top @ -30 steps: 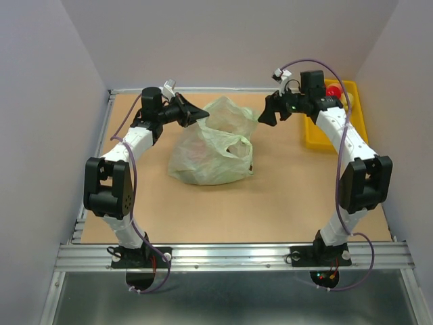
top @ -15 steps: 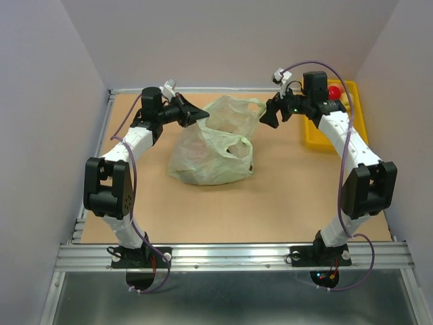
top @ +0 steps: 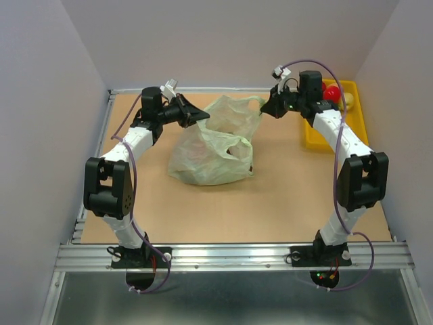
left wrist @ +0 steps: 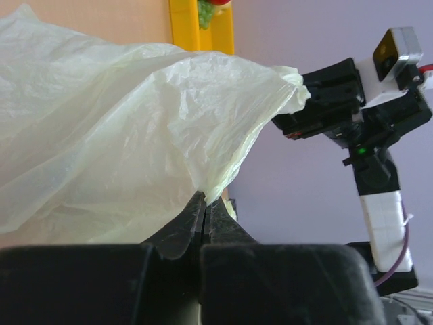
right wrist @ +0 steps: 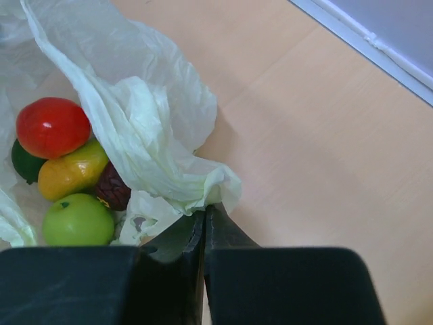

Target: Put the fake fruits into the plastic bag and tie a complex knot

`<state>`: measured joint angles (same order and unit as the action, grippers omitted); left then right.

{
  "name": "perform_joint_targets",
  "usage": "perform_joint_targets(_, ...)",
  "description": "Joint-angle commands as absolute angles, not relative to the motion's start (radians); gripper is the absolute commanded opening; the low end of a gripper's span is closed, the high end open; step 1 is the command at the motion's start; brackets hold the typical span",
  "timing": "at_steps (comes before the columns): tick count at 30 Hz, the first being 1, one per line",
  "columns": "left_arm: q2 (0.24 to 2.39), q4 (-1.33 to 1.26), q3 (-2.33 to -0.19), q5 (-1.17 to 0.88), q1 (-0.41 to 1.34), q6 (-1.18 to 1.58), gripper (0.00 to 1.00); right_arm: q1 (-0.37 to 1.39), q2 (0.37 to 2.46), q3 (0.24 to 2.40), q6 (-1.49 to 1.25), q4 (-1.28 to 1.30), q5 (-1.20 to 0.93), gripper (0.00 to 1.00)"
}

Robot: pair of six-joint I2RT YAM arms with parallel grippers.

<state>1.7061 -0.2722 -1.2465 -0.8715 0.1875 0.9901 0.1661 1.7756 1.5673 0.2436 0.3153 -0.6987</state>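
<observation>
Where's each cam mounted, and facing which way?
Top: above, behind the bases, looking down at table; left arm, right arm, bag between.
Left wrist: looks along shut left gripper pinching bag, toward right arm.
Right wrist: looks down past shut right gripper, on bag edge, at fruits inside.
Shared: bag in all three.

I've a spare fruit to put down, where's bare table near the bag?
Widest bare table: between the plastic bag and the near rail. A narrower strip: between bag and yellow tray. Crowded at the back, where left gripper and right gripper pinch the bag.
</observation>
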Motion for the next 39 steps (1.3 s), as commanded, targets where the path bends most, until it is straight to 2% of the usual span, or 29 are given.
perform_joint_targets(1,1.652,-0.249,-1.313,-0.87,0.18,0.881,0.19,0.178,1.72,1.569,0.17,0.241,-0.724,0.0)
perform_joint_targets(2,1.648,-0.22,-1.356,-0.858,0.173,0.846,0.22,0.176,1.686,1.562,0.154,0.242,-0.727,0.0)
perform_joint_targets(3,1.629,-0.154,-1.408,-0.816,0.169,0.756,0.3,0.176,1.668,1.54,0.114,0.242,-0.736,0.0)
perform_joint_targets(9,1.52,-0.028,-1.58,-0.759,0.114,0.367,0.43,0.175,1.517,1.43,0.002,0.249,-0.712,0.0)
perform_joint_targets(10,1.496,-0.002,-1.609,-0.823,0.11,0.221,0.56,0.176,1.503,1.405,0.002,0.253,-0.706,0.0)
perform_joint_targets(13,1.461,0.184,-1.704,-0.925,0.13,-0.054,0.58,0.175,1.453,1.365,-0.04,0.261,-0.693,0.01)
perform_joint_targets(15,1.439,0.314,-1.746,-0.875,0.165,-0.17,0.61,0.176,1.425,1.333,-0.06,0.268,-0.692,0.0)
perform_joint_targets(18,1.398,0.507,-1.782,-0.74,0.306,-0.423,0.62,0.176,1.399,1.296,-0.096,0.276,-0.693,0.0)
perform_joint_targets(20,1.379,0.604,-1.744,-0.587,0.492,-0.599,0.62,0.175,1.39,1.276,-0.113,0.284,-0.698,0.0)
perform_joint_targets(23,1.325,0.609,-1.611,-0.422,0.677,-0.708,0.6,0.176,1.375,1.262,-0.136,0.293,-0.693,0.01)
perform_joint_targets(24,1.319,0.603,-1.582,-0.366,0.79,-0.78,0.6,0.176,1.37,1.261,-0.14,0.298,-0.693,0.01)
perform_joint_targets(27,1.338,0.588,-1.52,-0.155,0.947,-0.866,0.58,0.176,1.355,1.253,-0.149,0.307,-0.683,0.0)
perform_joint_targets(34,1.514,0.531,-1.554,0.039,1.038,-0.999,0.54,0.176,1.33,1.223,-0.178,0.318,-0.673,0.0)
perform_joint_targets(39,1.578,0.445,-1.523,0.057,1.043,-1.034,0.54,0.176,1.319,1.227,-0.179,0.328,-0.666,0.0)
